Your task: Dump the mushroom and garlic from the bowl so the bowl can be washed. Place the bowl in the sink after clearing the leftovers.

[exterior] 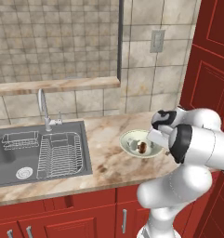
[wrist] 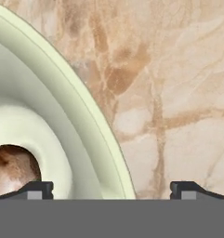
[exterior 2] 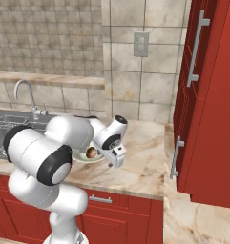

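Left base view: the sink (exterior: 11,158) lay at the 9 o'clock side of the marble counter (exterior: 108,162), its curved tap (exterior: 42,108) at the basin's back edge, a wire rack (exterior: 60,154) in its right half and a round drain (exterior: 24,172) at the front. The bowl (exterior: 132,139) sat upright on the counter well to the right of the sink, with the brown mushroom (exterior: 143,148) inside it. The garlic could not be made out. The arm's hand reached over the bowl's 3 o'clock rim.

Right base view: the bowl and mushroom (exterior 2: 91,152) sat partly behind the arm; red cabinets (exterior 2: 207,105) stood at 3 o'clock and a wall outlet (exterior 2: 141,44) at 12 o'clock.

Hand view: the gripper (wrist: 111,189) was spread wide, its jaws straddling the bowl's rim, one fingertip (wrist: 39,188) inside near the mushroom, the other over bare counter; nothing was gripped.
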